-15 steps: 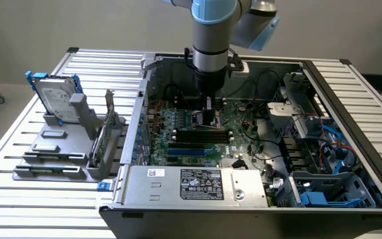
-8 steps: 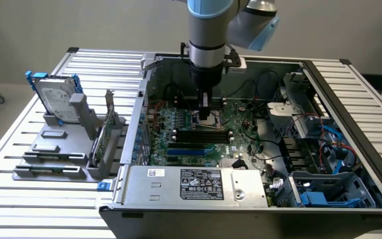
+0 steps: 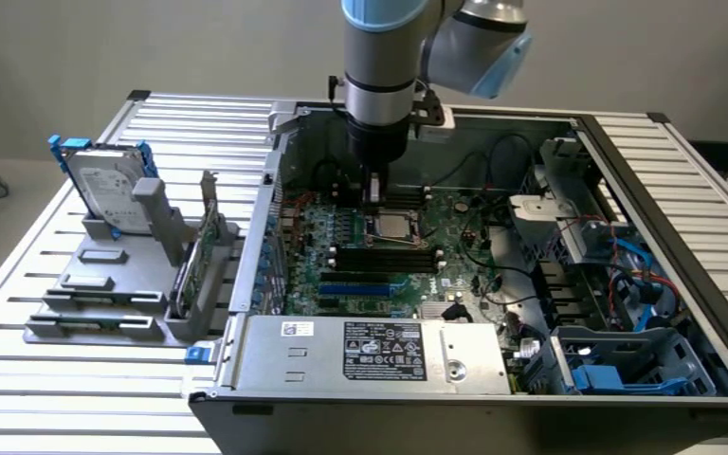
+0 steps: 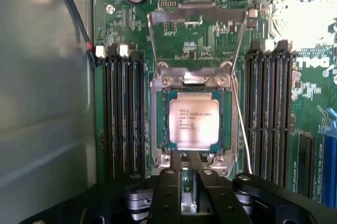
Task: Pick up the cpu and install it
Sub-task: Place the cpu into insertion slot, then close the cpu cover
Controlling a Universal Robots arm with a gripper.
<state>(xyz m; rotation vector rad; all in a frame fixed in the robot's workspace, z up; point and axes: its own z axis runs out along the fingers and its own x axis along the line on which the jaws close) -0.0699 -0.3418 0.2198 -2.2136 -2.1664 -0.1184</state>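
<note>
The gripper (image 4: pixel 183 163) is hovering with its fingers drawn nearly together, gripping nothing I can make out, at the near edge of the socket (image 4: pixel 157 129) where the cpu (image 4: pixel 194 120) is lying unclamped. Any dip or drift is risking a knock that skews the chip, and beyond it the raised load plate (image 4: pixel 197 16) is inviting a snag.

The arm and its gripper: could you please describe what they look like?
The arm is a round silver-grey tube with light blue rings and a light blue cap at its joint, ending in a black cylindrical wrist section. The gripper is matte black, with angular parts and a silvery metal piece in its middle.
</note>
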